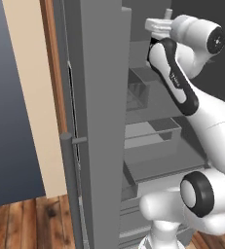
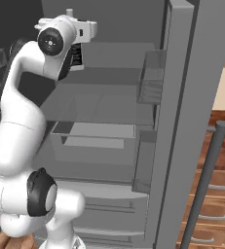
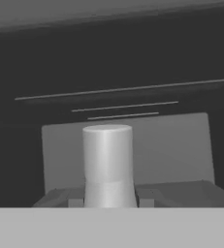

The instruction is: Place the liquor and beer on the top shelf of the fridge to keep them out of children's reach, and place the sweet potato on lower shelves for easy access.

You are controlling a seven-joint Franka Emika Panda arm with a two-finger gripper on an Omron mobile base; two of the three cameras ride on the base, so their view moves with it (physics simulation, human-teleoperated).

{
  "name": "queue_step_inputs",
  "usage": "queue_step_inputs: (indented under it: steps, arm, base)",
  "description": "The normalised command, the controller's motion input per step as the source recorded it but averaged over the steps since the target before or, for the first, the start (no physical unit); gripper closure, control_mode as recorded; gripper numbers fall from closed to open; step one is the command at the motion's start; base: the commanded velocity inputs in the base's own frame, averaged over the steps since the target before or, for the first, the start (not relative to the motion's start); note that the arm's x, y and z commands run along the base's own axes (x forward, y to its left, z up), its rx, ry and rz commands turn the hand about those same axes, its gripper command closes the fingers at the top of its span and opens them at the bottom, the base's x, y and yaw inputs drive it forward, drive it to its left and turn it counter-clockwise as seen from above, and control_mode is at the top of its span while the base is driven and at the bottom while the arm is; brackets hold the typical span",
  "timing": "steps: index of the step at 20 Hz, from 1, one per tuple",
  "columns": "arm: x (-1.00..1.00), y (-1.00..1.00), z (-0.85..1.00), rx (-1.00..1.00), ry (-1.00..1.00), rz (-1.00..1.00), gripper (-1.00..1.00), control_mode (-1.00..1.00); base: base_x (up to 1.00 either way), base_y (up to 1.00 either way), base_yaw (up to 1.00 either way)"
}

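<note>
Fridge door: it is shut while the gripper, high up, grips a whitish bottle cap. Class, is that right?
No. The fridge door stands open, as the left base view shows; the gripper, high up, grips the liquor by its whitish cap.

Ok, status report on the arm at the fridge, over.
End effector shut on the liquor, whitish cap up. Raised inside the open fridge, near the top shelf. Nothing seen in the way.

The arm reaches high and forward, its end effector (image 3: 108, 198) apparently clamped tight.
</note>
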Motion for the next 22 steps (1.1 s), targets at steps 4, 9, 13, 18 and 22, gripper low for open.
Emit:
queue_step_inputs:
  steps: [4,9,13,18,22]
  arm:
    - [0.66,0.0,-0.04,0.0,0.0,0.0,1.0,-1.0]
    - [0.64,0.0,-0.08,0.0,0.0,0.01,1.0,-1.0]
    - [0.68,0.0,-0.19,0.0,0.0,0.04,1.0,-1.0]
    - [0.69,0.0,-0.31,0.0,0.0,0.07,1.0,-1.0]
    - [0.67,0.0,-0.27,0.0,0.0,0.08,1.0,-1.0]
  base:
    - [0.0,0.0,0.0]
    - [0.0,0.0,0.0]
    - [0.0,0.0,0.0]
    - [0.0,0.0,0.0]
    - [0.0,0.0,0.0]
